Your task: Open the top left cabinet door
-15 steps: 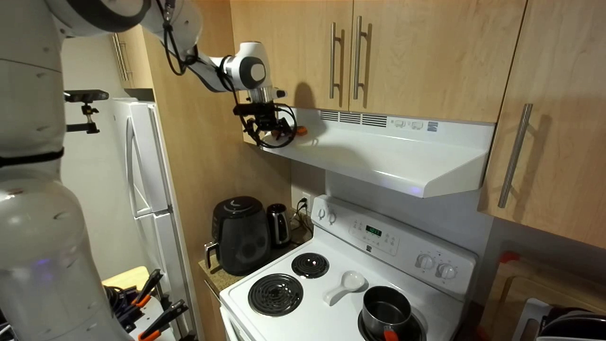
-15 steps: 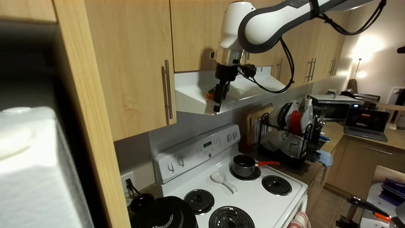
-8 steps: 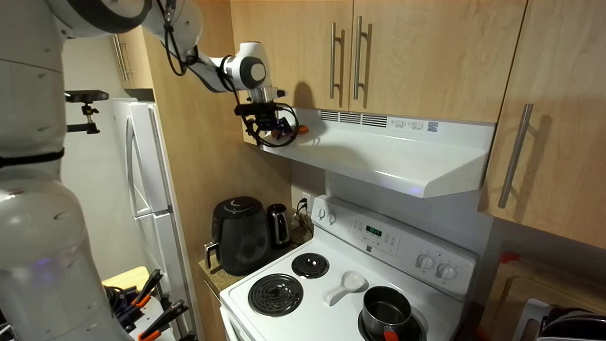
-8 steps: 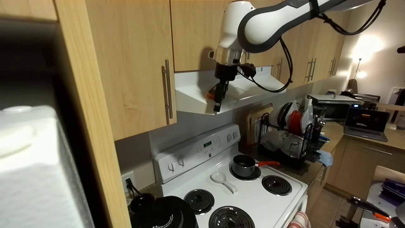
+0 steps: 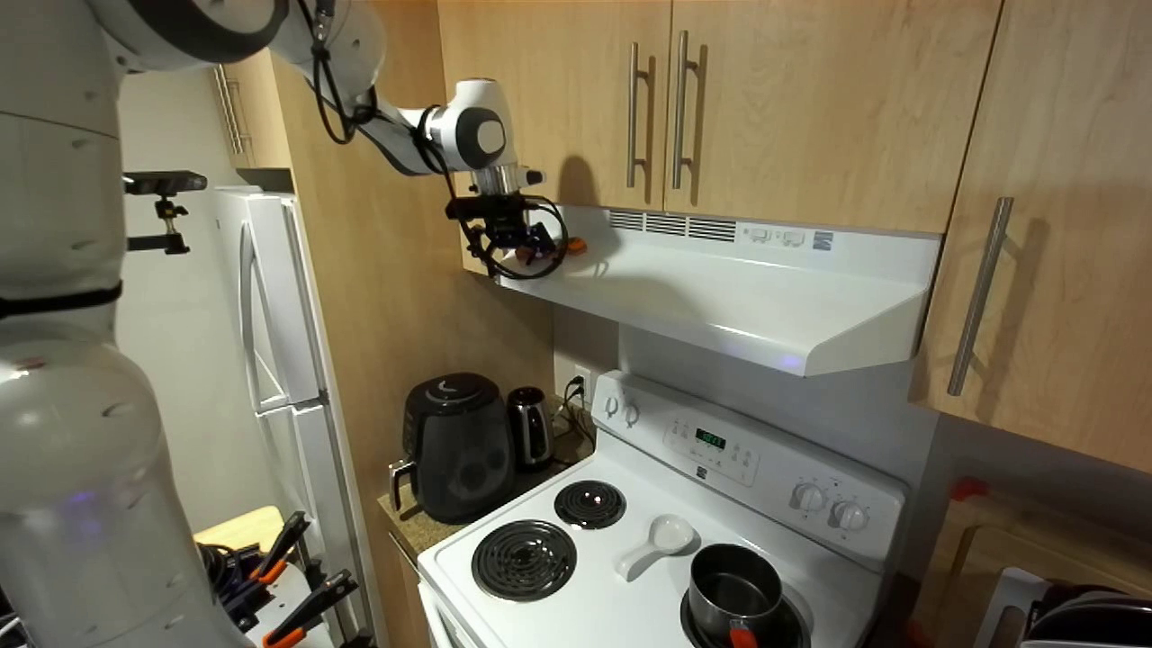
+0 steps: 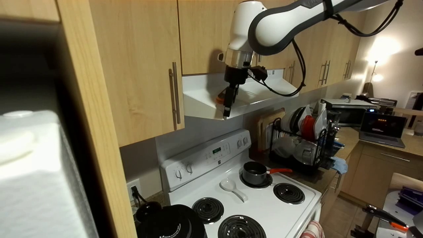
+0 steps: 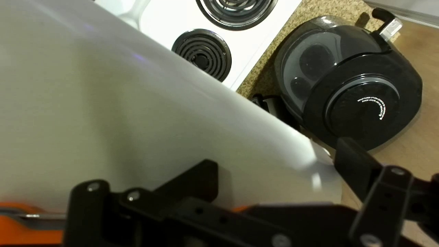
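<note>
The top left cabinet door [image 6: 138, 69] is a tall light wood panel at the left of the range hood in an exterior view. It looks shut, with a vertical steel bar handle [image 6: 176, 94] near its right edge. My gripper [image 6: 227, 114] points down in front of the hood, right of that handle and apart from it. In the wrist view the fingers [image 7: 276, 168] are spread wide with nothing held between them. In an exterior view the gripper [image 5: 517, 261] and wrist leave that door's area in plain view, including its handle. The handle does not show in the wrist view.
The white range hood [image 5: 720, 270] lies right behind the gripper, and its edge runs above the fingers in the wrist view [image 7: 137, 120]. A wood side panel [image 5: 387, 270] and white refrigerator [image 5: 270, 270] stand at the left. Below are the stove [image 6: 261, 205], pot [image 6: 254, 173] and air fryer [image 5: 457, 450].
The gripper shifts very slightly between one second and half a second ago. Since then nothing visibly moves. The door stays shut.
</note>
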